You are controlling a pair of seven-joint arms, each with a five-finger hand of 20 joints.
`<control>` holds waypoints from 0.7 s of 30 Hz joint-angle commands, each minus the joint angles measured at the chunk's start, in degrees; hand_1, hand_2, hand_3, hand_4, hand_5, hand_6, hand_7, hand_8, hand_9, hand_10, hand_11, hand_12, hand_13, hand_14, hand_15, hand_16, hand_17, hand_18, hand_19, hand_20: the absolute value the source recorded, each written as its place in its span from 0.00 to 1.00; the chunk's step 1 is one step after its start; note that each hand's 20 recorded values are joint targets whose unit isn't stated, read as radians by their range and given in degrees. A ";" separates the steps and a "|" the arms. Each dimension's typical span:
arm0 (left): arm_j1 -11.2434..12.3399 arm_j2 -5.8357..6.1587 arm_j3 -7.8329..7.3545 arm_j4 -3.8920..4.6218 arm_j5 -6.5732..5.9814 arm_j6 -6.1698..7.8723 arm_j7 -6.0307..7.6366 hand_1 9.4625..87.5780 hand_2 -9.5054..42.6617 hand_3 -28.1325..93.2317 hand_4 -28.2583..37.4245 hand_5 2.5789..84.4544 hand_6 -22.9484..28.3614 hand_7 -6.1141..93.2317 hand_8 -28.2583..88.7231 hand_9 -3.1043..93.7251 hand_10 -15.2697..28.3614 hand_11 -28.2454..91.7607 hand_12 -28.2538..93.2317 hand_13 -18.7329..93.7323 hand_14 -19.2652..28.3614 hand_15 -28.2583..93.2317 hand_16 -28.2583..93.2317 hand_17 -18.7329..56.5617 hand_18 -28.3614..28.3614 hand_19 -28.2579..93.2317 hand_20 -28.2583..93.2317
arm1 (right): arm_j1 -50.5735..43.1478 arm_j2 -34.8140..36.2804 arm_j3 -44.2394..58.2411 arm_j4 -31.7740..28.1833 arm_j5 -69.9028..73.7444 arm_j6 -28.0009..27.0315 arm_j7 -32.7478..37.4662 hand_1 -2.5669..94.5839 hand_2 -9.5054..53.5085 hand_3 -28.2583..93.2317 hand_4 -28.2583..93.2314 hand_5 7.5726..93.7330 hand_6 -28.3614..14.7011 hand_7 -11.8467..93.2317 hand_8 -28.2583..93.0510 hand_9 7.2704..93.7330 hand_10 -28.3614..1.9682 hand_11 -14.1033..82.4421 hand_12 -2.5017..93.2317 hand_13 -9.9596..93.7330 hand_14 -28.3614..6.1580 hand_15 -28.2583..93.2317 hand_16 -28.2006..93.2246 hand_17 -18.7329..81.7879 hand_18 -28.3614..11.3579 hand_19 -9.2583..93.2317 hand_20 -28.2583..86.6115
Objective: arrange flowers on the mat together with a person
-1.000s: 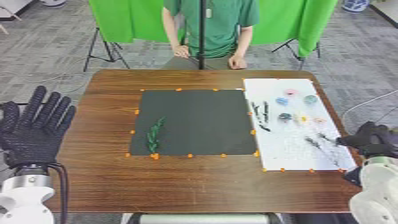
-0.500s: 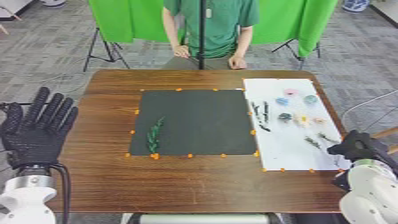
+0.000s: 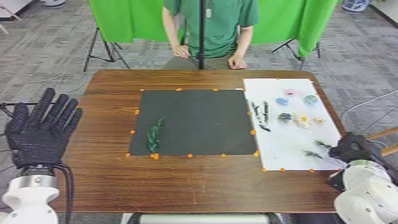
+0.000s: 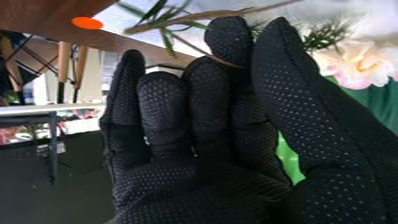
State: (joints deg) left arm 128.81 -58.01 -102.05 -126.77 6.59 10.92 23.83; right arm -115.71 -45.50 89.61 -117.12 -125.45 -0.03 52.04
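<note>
Flowers point(image 3: 305, 121) lie in a loose group on the white sheet point(image 3: 277, 161), on the right of the worktop point(image 3: 98, 185); we make out pink, blue and pale ones, while a darker bloom point(image 3: 285, 117) is hard to read. Beside them are dark, narrow sprays point(image 3: 265, 112). The black mat point(image 3: 200, 122) at the sheet's left bears a leafy stem point(image 3: 154, 137) near its left edge.

Our right hand point(image 3: 355, 149) is at the sheet's right edge, thumb and finger closed on a thin, tufted sprig point(image 3: 312, 154) — its held end is hidden from us. In the right wrist view the twig vanishes at the thumb, and a pinkish-white flower point(image 4: 355, 62) is cut off by the picture's edge. Our left hand point(image 3: 40, 132) is left of the mat, open, its fingers straight — its wrist partly hidden by cables.
</note>
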 commanded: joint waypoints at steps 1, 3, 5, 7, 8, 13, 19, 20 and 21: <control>0.58 -0.23 0.43 0.32 0.29 0.56 -0.50 0.16 0.49 0.82 0.00 0.48 0.58 0.16 0.17 0.39 0.67 0.37 0.31 0.37 0.69 0.43 0.18 0.19 0.70 0.46 0.32 | 1.16 1.75 -1.47 -5.68 -0.81 8.19 2.21 0.54 0.04 0.81 0.02 0.70 0.65 0.55 0.32 0.65 0.46 0.73 0.62 0.58 0.34 0.84 0.62 0.40 0.17 0.79 0.54; 0.68 -0.17 0.50 0.27 0.34 0.62 -0.52 0.16 0.49 0.82 0.00 0.48 0.58 0.16 0.17 0.39 0.67 0.37 0.31 0.37 0.69 0.43 0.18 0.19 0.70 0.46 0.32 | 2.78 2.78 -3.33 -7.27 -1.47 9.91 2.13 0.54 0.04 0.81 0.02 0.70 0.65 0.55 0.32 0.66 0.46 0.72 0.62 0.59 0.33 0.84 0.61 0.40 0.16 0.79 0.54; 0.76 -0.12 0.52 0.27 0.40 0.58 -0.56 0.16 0.49 0.82 0.00 0.48 0.58 0.16 0.17 0.39 0.67 0.37 0.30 0.37 0.69 0.43 0.18 0.19 0.70 0.46 0.32 | 5.13 3.24 -5.50 -8.66 -1.28 10.16 1.40 0.54 0.03 0.81 0.02 0.70 0.65 0.54 0.32 0.66 0.45 0.72 0.62 0.59 0.33 0.84 0.61 0.41 0.16 0.80 0.54; 0.86 -0.04 0.60 0.23 0.37 0.75 -0.43 0.16 0.49 0.82 0.00 0.48 0.58 0.16 0.17 0.39 0.67 0.37 0.30 0.37 0.69 0.43 0.18 0.19 0.70 0.46 0.32 | 9.50 2.90 -8.74 -9.71 -0.37 8.04 3.26 0.54 0.03 0.81 0.03 0.70 0.65 0.54 0.32 0.67 0.45 0.72 0.62 0.59 0.33 0.84 0.61 0.41 0.15 0.80 0.54; 0.92 -0.02 0.71 0.18 0.26 0.84 -0.44 0.16 0.49 0.82 0.00 0.48 0.58 0.16 0.17 0.39 0.67 0.37 0.30 0.37 0.69 0.43 0.18 0.19 0.70 0.46 0.32 | 11.87 2.52 -10.84 -9.62 -0.12 8.89 3.90 0.54 0.03 0.81 0.03 0.71 0.65 0.54 0.32 0.67 0.45 0.71 0.62 0.59 0.32 0.84 0.61 0.41 0.15 0.80 0.54; -0.20 0.26 1.93 0.64 0.26 0.76 -0.95 0.16 0.49 0.82 0.00 0.48 0.58 0.16 0.17 0.39 0.67 0.37 0.30 0.38 0.69 0.43 0.18 0.19 0.70 0.46 0.32 | 22.66 -0.14 -22.37 -6.63 3.43 11.57 1.36 0.55 0.02 0.81 0.04 0.72 0.63 0.52 0.33 0.68 0.43 0.71 0.62 0.61 0.30 0.85 0.60 0.41 0.10 0.82 0.54; -1.51 0.56 4.47 1.32 0.38 0.82 -2.40 0.16 0.49 0.82 0.00 0.48 0.58 0.16 0.17 0.39 0.67 0.37 0.30 0.38 0.69 0.43 0.18 0.19 0.70 0.46 0.32 | 33.77 -5.63 -34.92 -0.54 8.93 9.10 -1.83 0.56 0.02 0.81 0.03 0.73 0.62 0.51 0.33 0.68 0.43 0.71 0.61 0.61 0.30 0.85 0.60 0.41 0.10 0.82 0.53; -1.63 0.60 4.70 1.37 0.26 0.93 -2.47 0.16 0.49 0.82 0.00 0.48 0.58 0.16 0.17 0.39 0.67 0.37 0.30 0.38 0.69 0.43 0.18 0.19 0.70 0.46 0.32 | 35.10 -6.44 -36.19 0.31 11.09 8.73 -2.90 0.56 0.02 0.81 0.03 0.73 0.63 0.51 0.33 0.68 0.43 0.71 0.61 0.61 0.30 0.85 0.60 0.41 0.10 0.82 0.53; -1.80 0.49 4.85 1.50 0.26 1.03 -2.73 0.16 0.49 0.82 0.00 0.48 0.58 0.16 0.17 0.39 0.67 0.37 0.30 0.38 0.69 0.43 0.18 0.19 0.70 0.46 0.32 | 36.21 -7.22 -36.82 1.10 14.54 7.96 -4.53 0.56 0.02 0.81 0.03 0.73 0.62 0.51 0.33 0.68 0.43 0.71 0.61 0.61 0.30 0.85 0.60 0.41 0.10 0.82 0.53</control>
State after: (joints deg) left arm 127.62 -57.55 -99.34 -126.27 6.64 11.18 22.95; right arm -90.01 -45.81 61.16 -120.26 -118.89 10.44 52.44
